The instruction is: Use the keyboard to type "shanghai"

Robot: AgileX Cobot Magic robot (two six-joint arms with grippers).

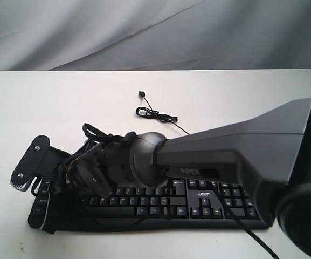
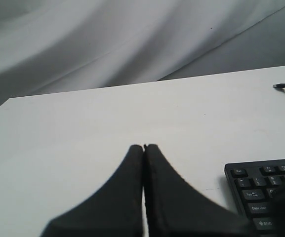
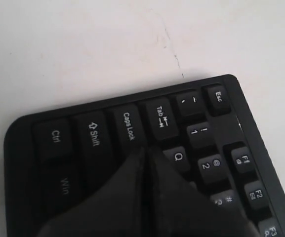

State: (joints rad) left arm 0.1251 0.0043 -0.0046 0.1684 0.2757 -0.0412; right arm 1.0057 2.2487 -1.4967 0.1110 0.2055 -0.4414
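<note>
The black keyboard lies along the near side of the white table, with its number pad on the right. My right arm reaches across it to its left end. The right gripper is shut, with its tips over the spot where Caps Lock, Tab and Q meet. The fingers hide the keys beneath them, and I cannot tell whether they touch. My left gripper is shut on nothing above bare table, beside the keyboard's Esc corner.
The keyboard's thin cable lies coiled on the table behind it, ending in a plug. Another black cable crosses the number pad side. A grey cloth backdrop hangs beyond the table's far edge.
</note>
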